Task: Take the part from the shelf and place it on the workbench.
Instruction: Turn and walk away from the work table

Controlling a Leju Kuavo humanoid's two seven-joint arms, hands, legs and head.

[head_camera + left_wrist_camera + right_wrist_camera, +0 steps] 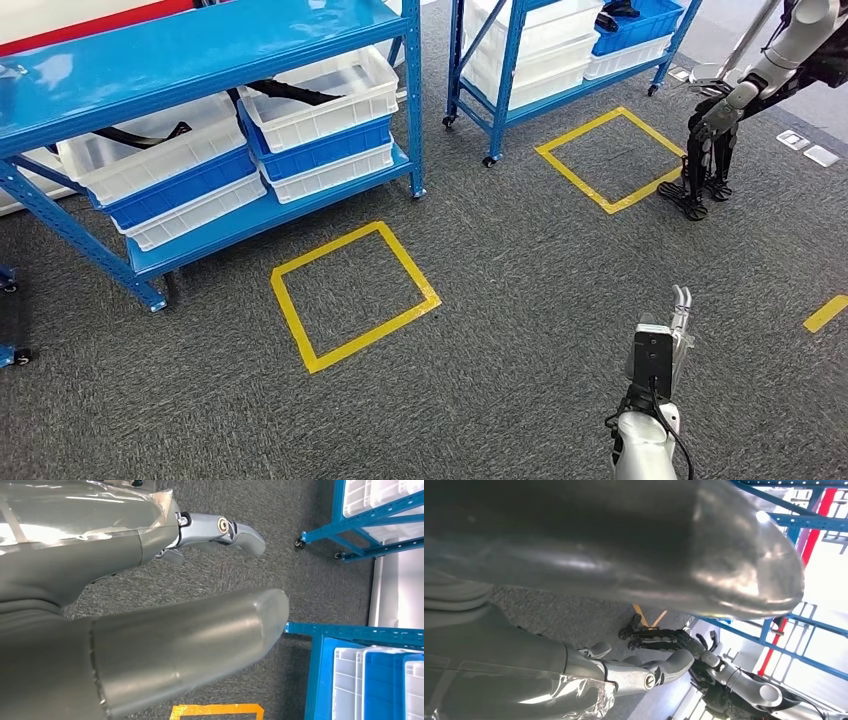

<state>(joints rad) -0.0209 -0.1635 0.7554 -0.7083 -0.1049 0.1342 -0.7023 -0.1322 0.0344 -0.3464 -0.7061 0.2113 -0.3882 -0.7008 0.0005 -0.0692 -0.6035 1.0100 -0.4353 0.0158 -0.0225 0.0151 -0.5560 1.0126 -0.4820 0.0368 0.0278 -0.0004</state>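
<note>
Right hand (678, 318) empty above carpet (500, 300)

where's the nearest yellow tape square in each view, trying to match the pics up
Head view: the yellow tape square lies on the grey carpet at picture centre, in front of the blue shelf that holds white bins.
Left wrist view: one strip of it shows at the picture's bottom edge, beyond the left robot hand.
Right wrist view: yellow tape shows past the right robot hand; which square it belongs to is unclear.
Shared landmark: blue shelving.
</note>
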